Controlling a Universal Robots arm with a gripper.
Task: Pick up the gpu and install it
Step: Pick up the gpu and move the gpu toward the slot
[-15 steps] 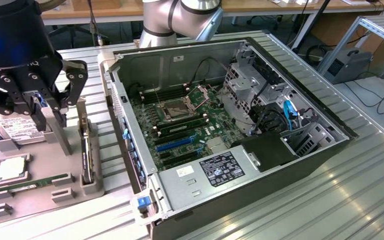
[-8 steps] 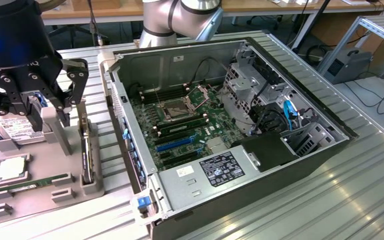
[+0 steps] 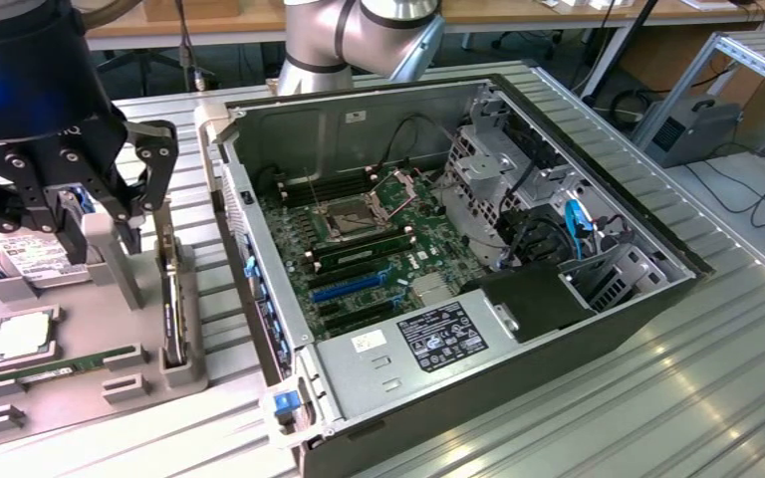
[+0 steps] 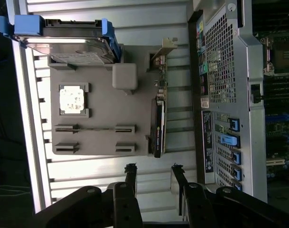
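Beside the open computer case on the bench, the gpu stands on edge in the grey holder. The tool hangs above it, partly open and empty. A skewed descent could strike the card's edge or jam it.

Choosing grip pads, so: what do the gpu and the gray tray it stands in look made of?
The gpu: black plastic shroud with a slight sheen, plus a bare silvery end bracket, probably steel. The gray tray: even matte gray with no glare, likely moulded or printed plastic.
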